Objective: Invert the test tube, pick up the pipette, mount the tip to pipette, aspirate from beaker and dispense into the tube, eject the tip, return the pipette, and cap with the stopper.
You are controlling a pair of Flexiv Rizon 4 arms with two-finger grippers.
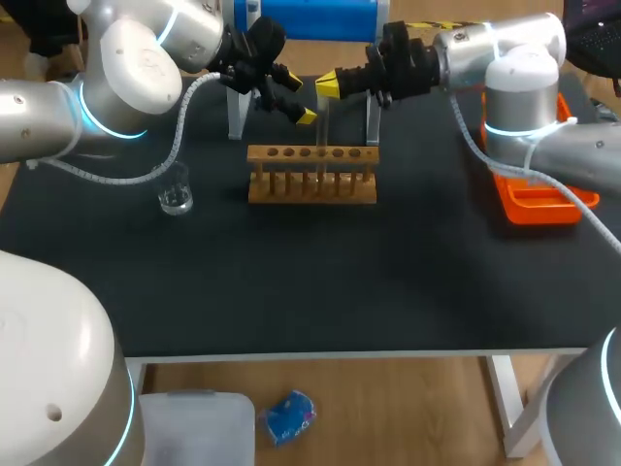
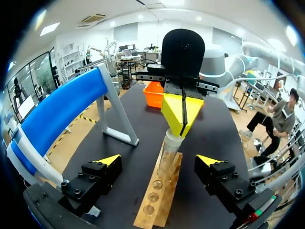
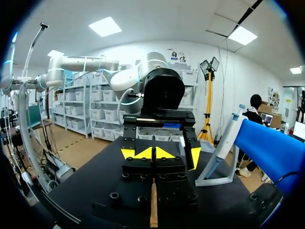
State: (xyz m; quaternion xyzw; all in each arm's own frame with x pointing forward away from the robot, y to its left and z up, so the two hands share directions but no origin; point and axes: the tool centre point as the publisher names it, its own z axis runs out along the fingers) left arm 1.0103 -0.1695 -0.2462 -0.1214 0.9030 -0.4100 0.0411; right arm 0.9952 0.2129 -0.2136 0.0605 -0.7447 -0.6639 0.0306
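**Right pincer holds the test tube over the rack**

The right pincer (image 1: pixel 328 85) is squeezed tight on the top of the test tube (image 1: pixel 321 136). Its two yellow tips are pressed together with the tube's top end between them. The tube is see-through and stands straight up. Its low end is down at the wooden rack (image 1: pixel 310 175), near the middle of the row of holes. The pictures do not show if it sits in a hole or just above one.

The left pincer (image 1: pixel 301 100) is right beside the tube, on the other side from the right pincer. Its two yellow tips are wide apart and it holds nothing. In the left wrist view the left pincer (image 2: pixel 157 161) points at the tube (image 2: pixel 170 149), and the rack (image 2: pixel 159 198) runs between its fingers. The tube is a bit ahead of the yellow tips and does not touch them.

The rack stands in the middle of the black table (image 1: pixel 388 282), toward the back. A small clear beaker (image 1: pixel 176 194) stands to the left of the rack, well apart from it. An orange tray (image 1: pixel 534 204) lies at the right edge of the table, under the right arm. Behind the rack is a blue stand (image 1: pixel 310 19). In the right wrist view the pipette (image 3: pixel 228 136) leans on that stand.
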